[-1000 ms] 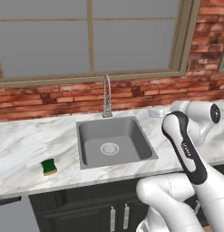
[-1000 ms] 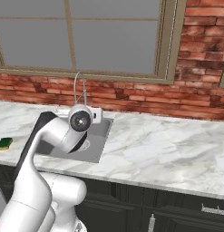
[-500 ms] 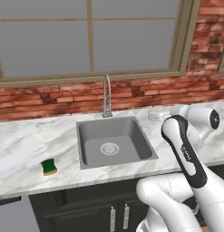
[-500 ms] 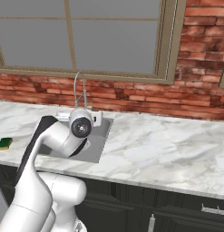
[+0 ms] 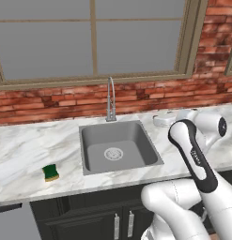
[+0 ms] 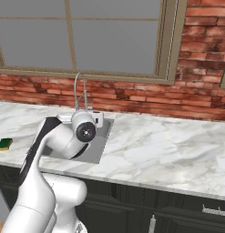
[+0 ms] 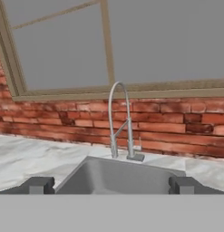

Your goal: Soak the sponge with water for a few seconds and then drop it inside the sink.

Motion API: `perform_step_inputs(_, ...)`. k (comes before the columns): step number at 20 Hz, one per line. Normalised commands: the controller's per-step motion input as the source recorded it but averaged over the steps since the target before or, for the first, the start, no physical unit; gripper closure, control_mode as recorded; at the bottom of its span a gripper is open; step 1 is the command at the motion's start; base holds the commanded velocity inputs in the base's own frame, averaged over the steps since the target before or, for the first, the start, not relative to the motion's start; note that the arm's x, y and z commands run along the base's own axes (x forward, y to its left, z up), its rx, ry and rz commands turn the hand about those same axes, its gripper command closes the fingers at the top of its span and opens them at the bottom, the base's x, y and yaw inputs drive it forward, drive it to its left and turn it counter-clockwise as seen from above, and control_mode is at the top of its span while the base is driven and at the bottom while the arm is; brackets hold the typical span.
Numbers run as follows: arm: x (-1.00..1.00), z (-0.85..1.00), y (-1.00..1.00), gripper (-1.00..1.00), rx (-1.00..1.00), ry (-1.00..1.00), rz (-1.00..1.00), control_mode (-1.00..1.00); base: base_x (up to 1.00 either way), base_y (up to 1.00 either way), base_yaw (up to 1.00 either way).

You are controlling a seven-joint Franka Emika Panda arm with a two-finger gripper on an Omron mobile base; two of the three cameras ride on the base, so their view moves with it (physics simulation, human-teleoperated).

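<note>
Nearest the camera, the gripper [image 7: 111,185] hangs with jaws spread wide, holding nothing. Beyond it, the dry sink [image 5: 118,147] and gooseneck tap [image 5: 110,99]. Off left on the marble, the sponge [image 5: 50,172]: likely light, squashy; pinch across its narrow width.

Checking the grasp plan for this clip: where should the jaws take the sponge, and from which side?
Probably from straight above, jaws closing on the two long sides of the sponge. It lies flat, green layer up, on the counter left of the sink, with open marble around it, so top-down looks unobstructed. The gripper is open.
</note>
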Motion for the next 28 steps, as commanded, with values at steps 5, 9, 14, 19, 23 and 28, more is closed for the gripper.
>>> perform_step_inputs(5, 0.13, 0.0, 0.0, -1.0, -0.07, 0.0, 0.05, -1.0, 0.0, 0.0, 0.0)
perform_step_inputs(9, 0.2, 0.0, 0.0, -1.0, -0.09, 0.0, 0.04, -1.0, 0.0, 0.0, 0.0)
perform_step_inputs(14, 0.16, 0.0, 0.0, -1.0, 0.0, -0.03, 0.02, -1.0, 0.0, 0.0, 0.0)
perform_step_inputs(19, 0.21, -0.07, 0.0, -1.0, 0.0, -0.05, 0.01, -1.0, 0.0, 0.0, 0.0)
perform_step_inputs(23, 0.15, -0.28, 0.0, -1.0, 0.0, -0.04, 0.0, -1.0, 0.0, 0.0, 0.0)
perform_step_inputs(28, 0.17, -0.3, 0.0, -1.0, 0.0, -0.02, 0.0, -1.0, 0.0, 0.0, 0.0)
